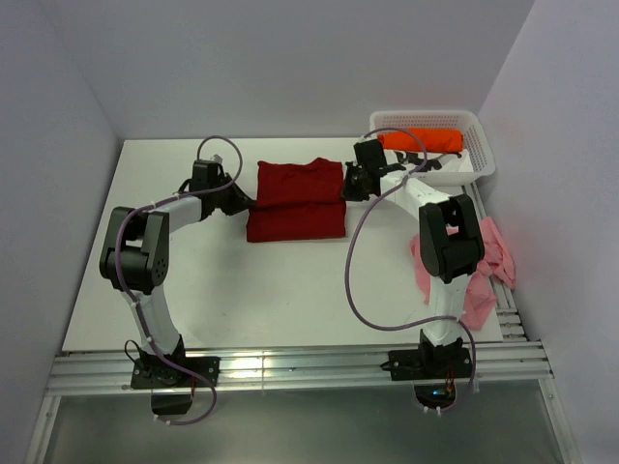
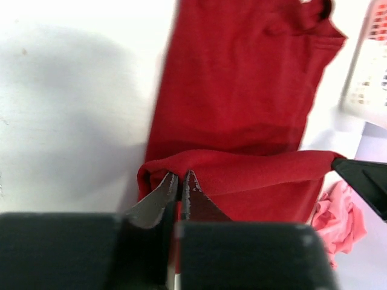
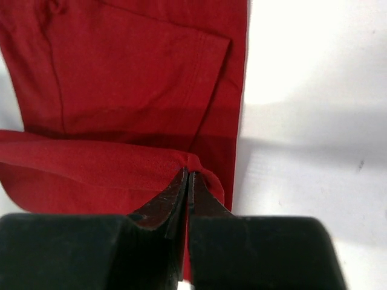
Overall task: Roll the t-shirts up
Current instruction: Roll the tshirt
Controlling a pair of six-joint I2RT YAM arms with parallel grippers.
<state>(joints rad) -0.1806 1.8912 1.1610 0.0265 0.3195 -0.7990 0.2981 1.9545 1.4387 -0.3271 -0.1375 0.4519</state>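
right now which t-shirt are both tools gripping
The dark red t-shirt, spread flat, its fold pinched by the left tool and right tool. The orange t-shirt is in the basket, the pink t-shirt bunched far right.

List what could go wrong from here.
The left end effector and right end effector each pinch only a thin corner of the dark red t-shirt at its folded edge; either could slip, skewing the roll. The fold between them is unsupported and may roll loosely. The right arm is close to the white basket and might nudge it.
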